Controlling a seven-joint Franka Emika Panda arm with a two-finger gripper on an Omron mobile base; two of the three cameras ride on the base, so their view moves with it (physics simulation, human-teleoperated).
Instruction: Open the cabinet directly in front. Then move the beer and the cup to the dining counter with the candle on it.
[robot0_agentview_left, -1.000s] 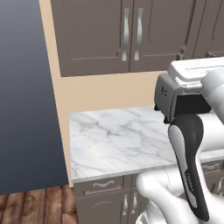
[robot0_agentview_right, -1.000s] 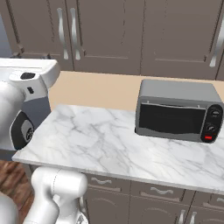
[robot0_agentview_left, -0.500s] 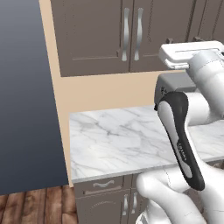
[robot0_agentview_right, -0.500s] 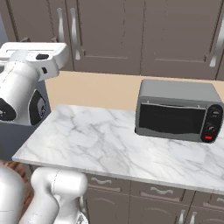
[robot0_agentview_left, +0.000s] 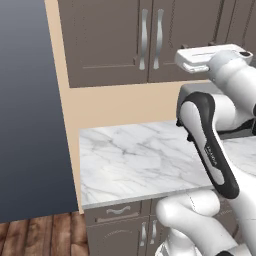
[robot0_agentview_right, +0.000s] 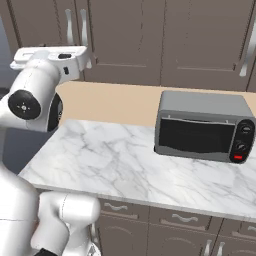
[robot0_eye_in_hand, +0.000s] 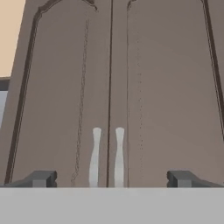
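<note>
1. The cabinet (robot0_eye_in_hand: 113, 87) stands shut, straight ahead of the gripper (robot0_eye_in_hand: 109, 178).
2. The gripper's jaws are spread wide, holding nothing.
3. The two handles (robot0_eye_in_hand: 107, 155) run vertically, side by side between the jaws; judging from this, the gripper must shift onto one.

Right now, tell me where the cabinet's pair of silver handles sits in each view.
Left base view: handles top centre, left of the raised arm.
Right base view: handles top left, above the arm.
Hand view: handles bottom centre, between the fingertips of the open gripper.
Shared landmark: the seam between the cabinet doors.
</note>
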